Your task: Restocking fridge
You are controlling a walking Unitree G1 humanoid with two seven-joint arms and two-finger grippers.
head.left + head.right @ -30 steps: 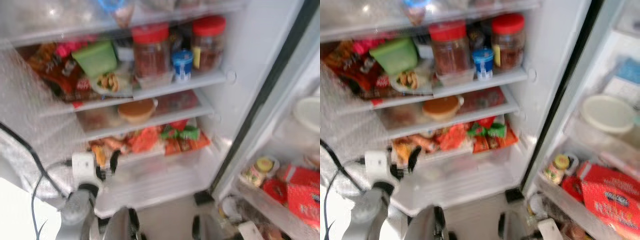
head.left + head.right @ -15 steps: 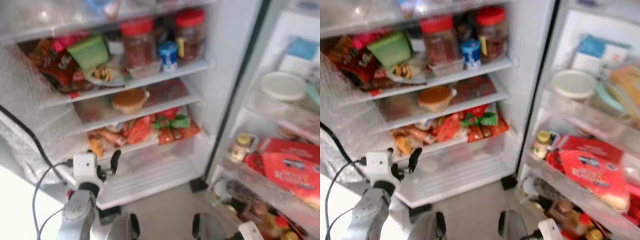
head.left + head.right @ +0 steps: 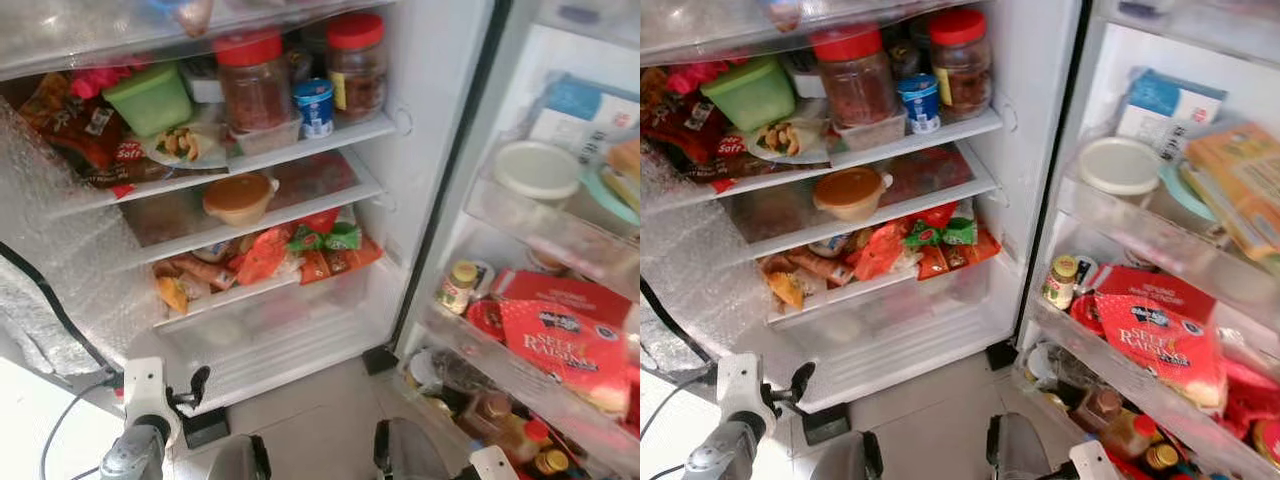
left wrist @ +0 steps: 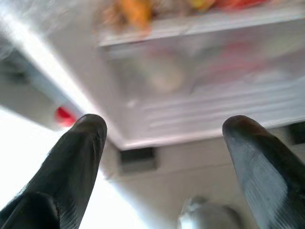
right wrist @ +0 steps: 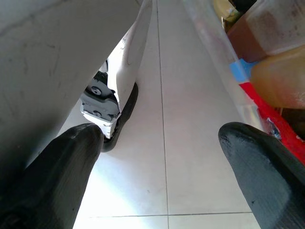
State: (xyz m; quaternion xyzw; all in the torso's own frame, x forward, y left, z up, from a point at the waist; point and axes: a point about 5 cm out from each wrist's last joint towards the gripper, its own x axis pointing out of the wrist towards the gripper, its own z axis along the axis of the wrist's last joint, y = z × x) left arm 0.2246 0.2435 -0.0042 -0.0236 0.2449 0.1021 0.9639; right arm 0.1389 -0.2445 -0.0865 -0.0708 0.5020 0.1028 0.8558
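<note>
The fridge (image 3: 420, 190) stands open, its shelves packed with jars and packets. The left gripper (image 4: 164, 143) hangs spread and empty before the bottom drawer (image 3: 270, 325); the right gripper (image 5: 162, 152) is spread above the floor tiles (image 5: 190, 143).

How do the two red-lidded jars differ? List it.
The left jar looks taller and wider than the right jar. The left jar stands further from the shelf's front, behind a clear tub; the right jar sits nearer the front, beside the blue cup. The right jar shows a yellow label; the left jar shows none. Both are clear, upright, red-lidded, with dark reddish-brown contents, on one shelf.
</note>
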